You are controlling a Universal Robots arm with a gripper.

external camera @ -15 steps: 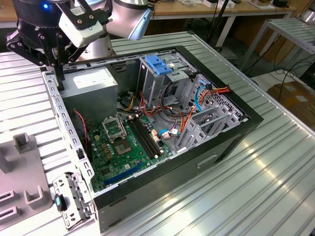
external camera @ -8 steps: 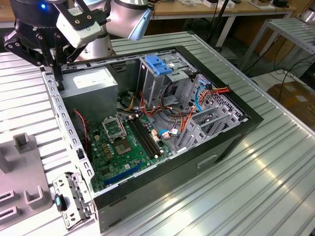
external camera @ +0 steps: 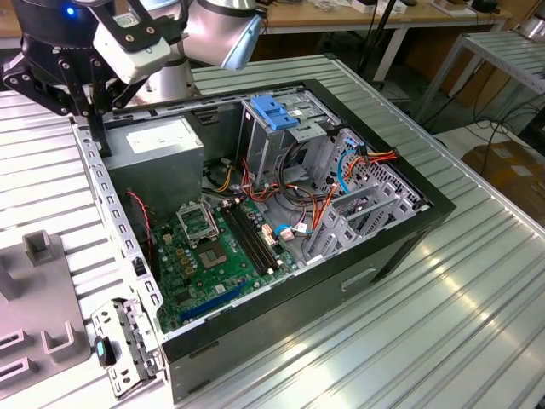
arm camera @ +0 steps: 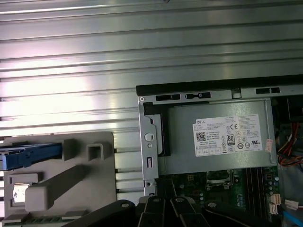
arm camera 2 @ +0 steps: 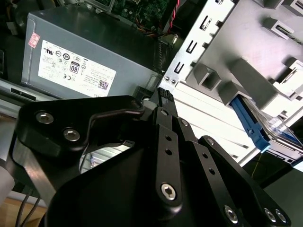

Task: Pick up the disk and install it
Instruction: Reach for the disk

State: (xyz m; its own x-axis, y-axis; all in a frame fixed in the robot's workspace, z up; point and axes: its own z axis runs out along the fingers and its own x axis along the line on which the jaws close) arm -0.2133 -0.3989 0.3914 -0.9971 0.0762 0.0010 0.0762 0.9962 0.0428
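The disk (arm camera: pixel 29 156), black with bright blue rails, lies in a grey holder (arm camera: pixel 71 179) on the ribbed table beside the open computer case. In the second wrist view the disk (arm camera 2: pixel 259 126) shows its blue rail between the grey blocks of the holder (arm camera 2: pixel 246 75). My gripper (external camera: pixel 85 106) hangs over the case's rear corner by the power supply, at the exterior view's upper left. Its black fingers (arm camera 2: pixel 163 94) meet at the tips with nothing between them. The gripper (arm camera 2: pixel 151 97) is well apart from the disk.
The open case (external camera: pixel 400 247) holds a grey power supply (external camera: pixel 157 145), a green motherboard (external camera: pixel 221 247), loose cables, and a grey metal drive cage with a light-blue latch plate (external camera: pixel 274 112). The grey holder (external camera: pixel 38 256) stands at the exterior view's left. Ribbed aluminium table (external camera: pixel 477 324) surrounds the case.
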